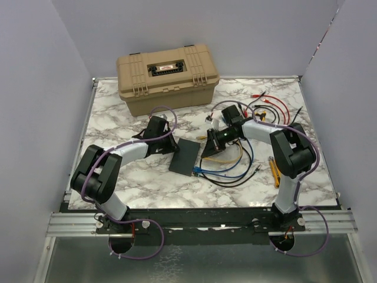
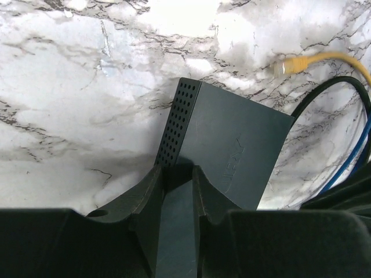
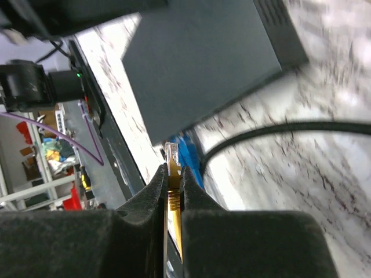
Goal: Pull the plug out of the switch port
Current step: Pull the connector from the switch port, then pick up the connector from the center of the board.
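Now | left fingers (image 2: 142, 200): clamped on switch (image 2: 232, 147) edge | right fingers (image 3: 152, 194): pinched together on yellow plug (image 3: 171, 168)

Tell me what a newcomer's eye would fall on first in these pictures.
First the big tan toolbox at the far edge of the table, then the flat black switch at its middle. The left gripper clamps the switch, and the right gripper pinches a yellow plug at its edge, beside a tangle of cables.

The switch (image 2: 232, 145) is matte black, one side dotted with small holes. The plug (image 3: 173, 174) is yellow with a clear tip. The table (image 1: 156, 184) is white marble veined grey; the toolbox (image 1: 168, 76) tan.
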`<state>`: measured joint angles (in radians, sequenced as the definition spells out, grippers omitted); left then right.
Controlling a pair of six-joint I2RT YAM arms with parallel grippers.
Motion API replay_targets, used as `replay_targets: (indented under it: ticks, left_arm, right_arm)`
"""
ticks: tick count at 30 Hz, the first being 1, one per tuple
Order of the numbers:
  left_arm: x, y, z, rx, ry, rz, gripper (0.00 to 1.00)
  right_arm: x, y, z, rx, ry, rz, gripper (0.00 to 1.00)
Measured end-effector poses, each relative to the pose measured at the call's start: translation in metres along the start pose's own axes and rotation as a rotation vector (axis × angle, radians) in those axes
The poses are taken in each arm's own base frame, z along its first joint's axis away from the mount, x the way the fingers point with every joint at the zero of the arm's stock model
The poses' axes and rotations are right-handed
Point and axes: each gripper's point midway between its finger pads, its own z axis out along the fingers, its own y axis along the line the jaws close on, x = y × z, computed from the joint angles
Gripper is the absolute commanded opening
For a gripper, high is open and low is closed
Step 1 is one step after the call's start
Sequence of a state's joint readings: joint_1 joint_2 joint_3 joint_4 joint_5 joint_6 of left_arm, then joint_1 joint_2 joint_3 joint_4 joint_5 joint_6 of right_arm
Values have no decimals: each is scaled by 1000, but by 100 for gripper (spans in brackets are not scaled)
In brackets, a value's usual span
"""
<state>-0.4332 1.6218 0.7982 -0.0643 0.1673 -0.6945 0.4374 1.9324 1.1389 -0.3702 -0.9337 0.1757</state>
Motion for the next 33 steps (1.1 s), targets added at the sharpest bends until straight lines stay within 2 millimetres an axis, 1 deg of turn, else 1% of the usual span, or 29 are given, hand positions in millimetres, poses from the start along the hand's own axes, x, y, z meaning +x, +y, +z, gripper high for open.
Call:
replay_targets:
  ticks: [6,8,11,12,13,18,21,26,30,33]
  left_arm:
    - [-5,-3,-1,5,-2,37,0]
    - [-6,-4,0,7,-3,50,0]
    - [-6,-4,-1,8,-4,61,0]
    - [-7,-4,-1,9,-4,66,0]
    - [-7,-4,-1,9,-5,68,0]
    - [-7,-4,-1,13,-9,79,0]
    - [-7,-4,-1,17,-15,82,0]
    - [-8,-4,-2,22,-22,89,0]
    - [-8,-4,-2,23,-24,97,0]
    - [-8,-4,-2,25,-22,107,0]
  right_arm:
    - [-57,32,-16,-16,-94,-120,0]
    - [-70,41,-19,-21,-118,-151,0]
    - [-84,48,-19,-28,-132,-177,0]
    - [-86,49,-17,-30,-131,-179,1]
    - [-87,49,-14,-32,-126,-176,3]
    - [-82,42,4,-34,-85,-138,13]
    - [-85,41,10,-31,-69,-135,22]
    - [-95,42,7,-8,-79,-165,40]
    - [-95,36,7,28,-82,-163,57]
    - [-95,32,4,69,-90,-165,63]
